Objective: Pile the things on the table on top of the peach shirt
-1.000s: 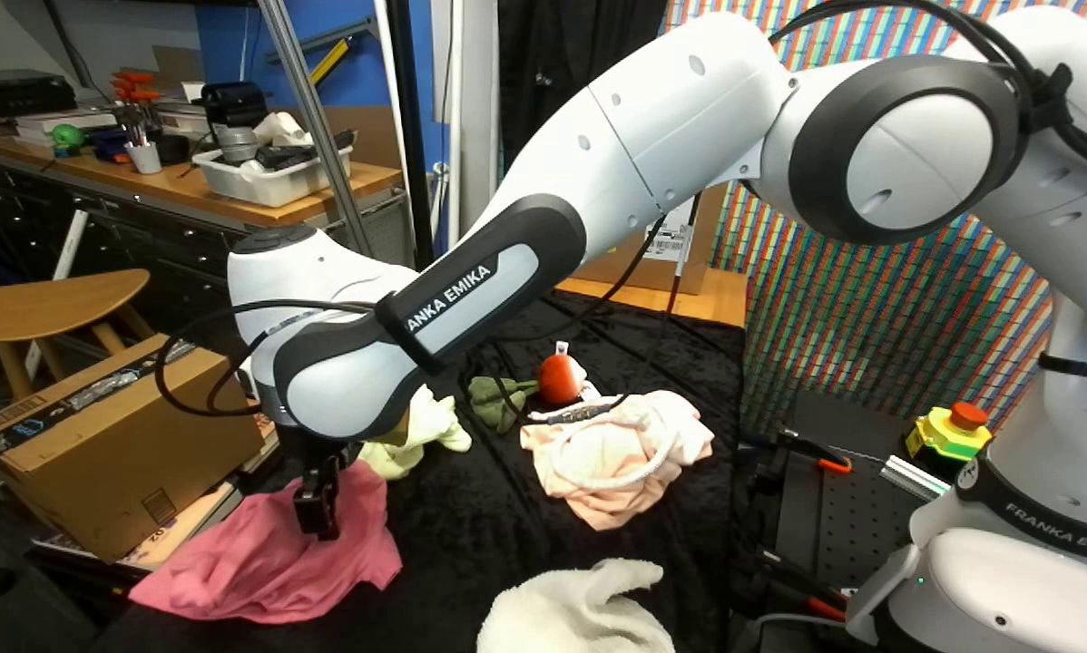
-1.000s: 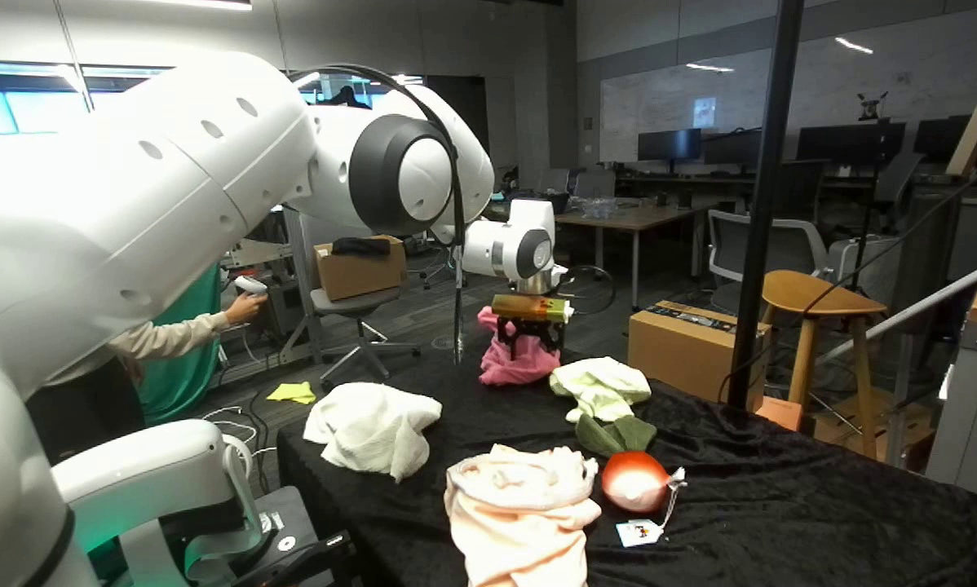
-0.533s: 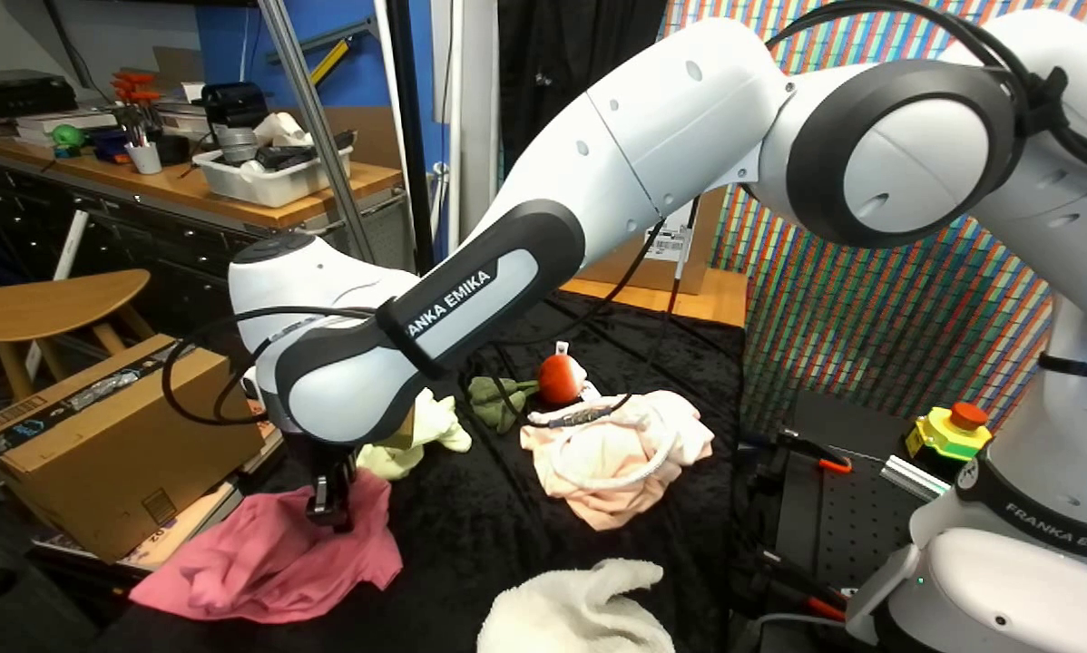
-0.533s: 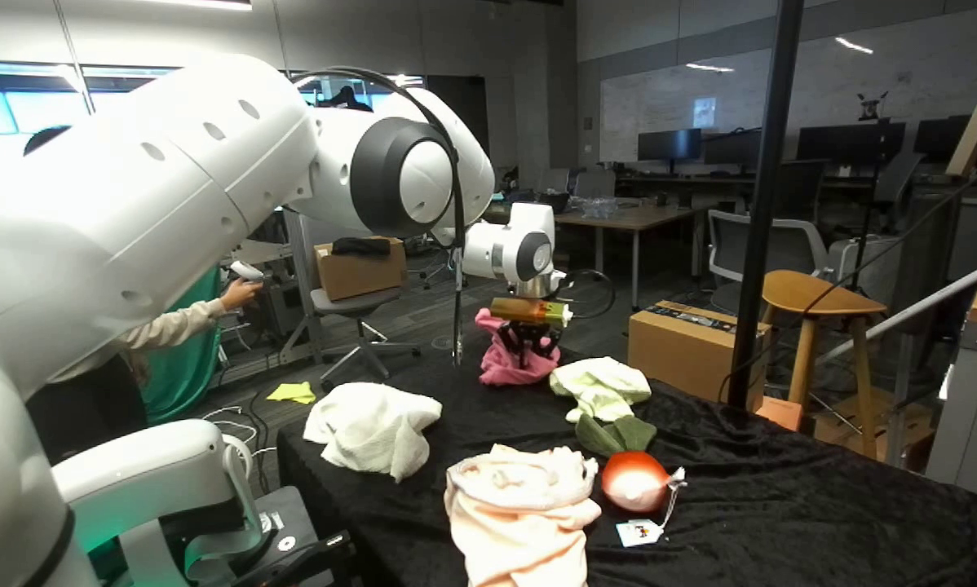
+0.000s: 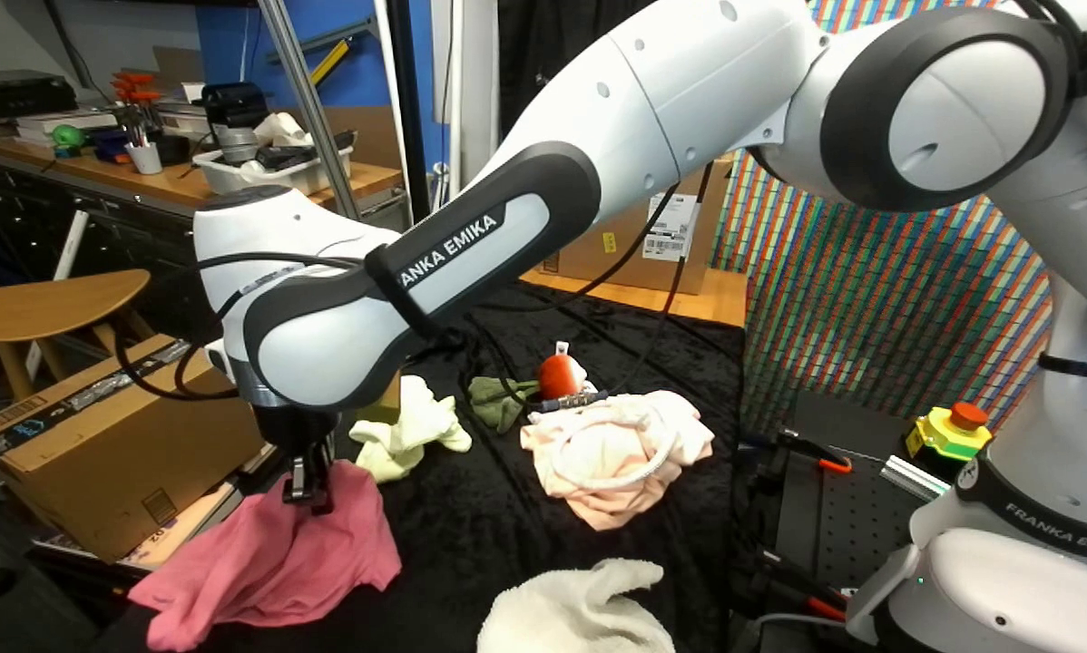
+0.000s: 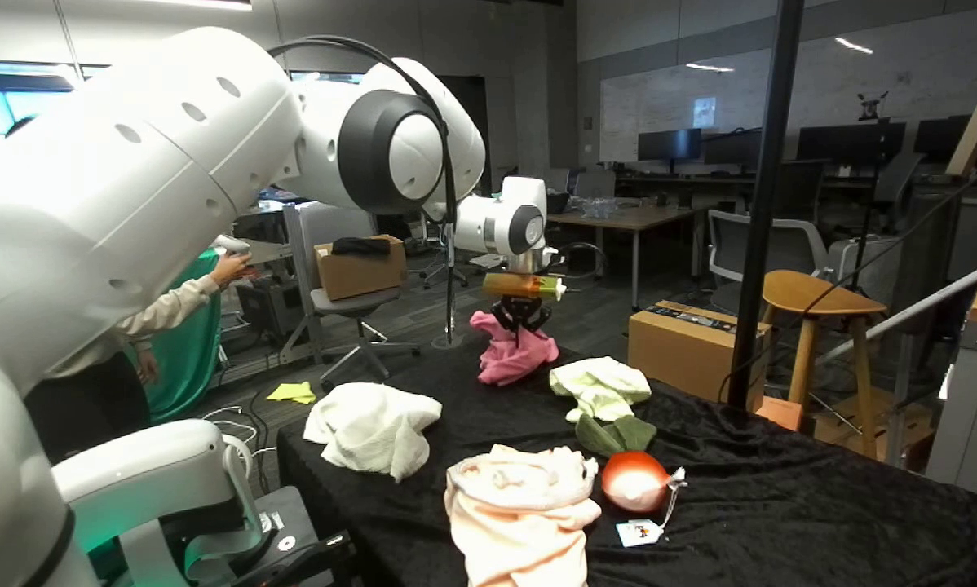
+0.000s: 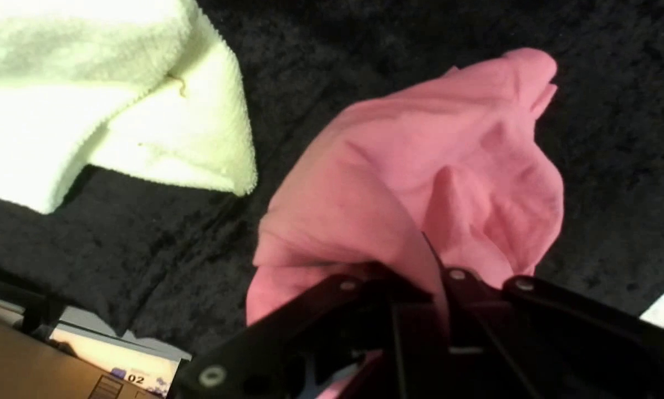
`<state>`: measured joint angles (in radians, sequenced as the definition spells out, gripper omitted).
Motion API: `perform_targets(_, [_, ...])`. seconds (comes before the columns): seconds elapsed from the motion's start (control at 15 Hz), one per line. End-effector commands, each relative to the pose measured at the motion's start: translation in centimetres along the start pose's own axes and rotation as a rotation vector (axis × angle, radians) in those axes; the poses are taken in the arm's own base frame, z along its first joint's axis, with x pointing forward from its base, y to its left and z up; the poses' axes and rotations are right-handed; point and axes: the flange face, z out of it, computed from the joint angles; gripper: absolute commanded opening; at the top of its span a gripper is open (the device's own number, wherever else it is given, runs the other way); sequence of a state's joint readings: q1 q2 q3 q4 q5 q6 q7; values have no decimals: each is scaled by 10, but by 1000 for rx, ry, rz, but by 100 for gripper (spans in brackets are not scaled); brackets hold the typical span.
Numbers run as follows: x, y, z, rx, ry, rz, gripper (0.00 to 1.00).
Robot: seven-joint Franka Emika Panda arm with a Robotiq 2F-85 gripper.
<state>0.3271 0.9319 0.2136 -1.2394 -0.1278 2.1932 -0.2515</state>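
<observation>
A pink cloth (image 5: 298,571) lies crumpled near the table's far end, partly lifted. My gripper (image 5: 309,499) is shut on it. The wrist view shows a fold of the pink cloth (image 7: 359,183) pinched between the black fingers of the gripper (image 7: 429,277). Visible in both exterior views, the peach shirt (image 6: 521,522) is bunched up on the black table cover, well away from the gripper. Other things on the table are a pale yellow-green cloth (image 5: 412,431), a white cloth (image 6: 374,428), a round red plush (image 6: 635,481) and a dark green piece (image 6: 619,434).
A cardboard box (image 5: 117,444) stands beside the table near the gripper. An upright black pole (image 6: 766,204) rises past the table edge. Cables (image 5: 589,281) hang from the arm over the table. An emergency stop button (image 5: 968,417) sits near the robot base.
The gripper's jaws have come together on the pink cloth. Since then the arm has risen, pulling up part of the cloth and shifting its near edge. The other things on the table stayed put.
</observation>
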Motion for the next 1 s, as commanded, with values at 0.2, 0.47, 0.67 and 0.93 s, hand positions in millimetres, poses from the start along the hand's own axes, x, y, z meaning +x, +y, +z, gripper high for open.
perform_targets(0.2, [-11, -11, -77, -35, 75, -26, 1])
perform_targets(0.47, [-35, -6, -136, -81, 159, -11, 1])
perform_targets(0.67, [-65, 2, -181, -119, 218, 5, 1])
perform_targets(0.93, [-118, 13, -231, -129, 259, 23, 1])
